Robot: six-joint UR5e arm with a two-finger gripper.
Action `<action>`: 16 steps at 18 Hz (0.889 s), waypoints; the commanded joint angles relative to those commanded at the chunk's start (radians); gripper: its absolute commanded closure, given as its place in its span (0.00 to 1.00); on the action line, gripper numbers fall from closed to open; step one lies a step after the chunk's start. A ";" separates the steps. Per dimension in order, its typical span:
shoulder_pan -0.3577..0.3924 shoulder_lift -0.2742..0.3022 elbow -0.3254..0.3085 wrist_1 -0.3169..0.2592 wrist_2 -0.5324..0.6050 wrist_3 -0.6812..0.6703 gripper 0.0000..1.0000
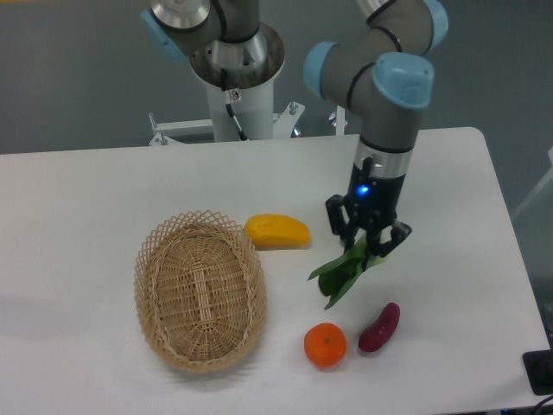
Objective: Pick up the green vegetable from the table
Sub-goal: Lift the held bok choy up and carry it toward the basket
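Nearest the camera, a round orange fruit toy [325, 344] and a dark purple eggplant-shaped piece [379, 328] lie on the large white, smooth tabletop [86, 199], with an oval woven wicker basket [200, 290] to their left. Just beyond them is the small bok-choy-like green vegetable with dark green leaves and a pale stalk end [343, 273]: its leaves splay toward the orange fruit, and its pale stalk end angles up and away, into the black two-finger gripper [370, 245]. How high the leaf tips are over the table surface, and whether they touch it, cannot be told from this view. The gripper points down at a slant and its fingers seem closed around the stalk end, pinching it, though the exact contact is partly hidden by the fingers themselves. So the vegetable is directly below and slightly forward-left of the gripper, held by one end and not at its middle. Judged by its look, it is a light toy, probably plastic or foam; the leaves look thin and likely flexible, while the stalk looks thicker and firmer, which makes it the sensible place to grip. Held at one end, the piece may tilt or swing, and a smooth surface could let it slip. Farther back lies a yellow mango-shaped piece [276, 232], well clear of the gripper, and behind everything rises the grey arm with blue joint caps [389, 82].
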 joint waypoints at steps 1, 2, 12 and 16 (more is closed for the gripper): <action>-0.005 0.002 0.003 0.000 0.000 -0.020 0.62; -0.009 0.003 0.008 0.002 0.000 -0.029 0.62; -0.034 0.011 0.009 0.003 0.000 -0.028 0.62; -0.034 0.009 0.011 0.003 0.000 -0.023 0.62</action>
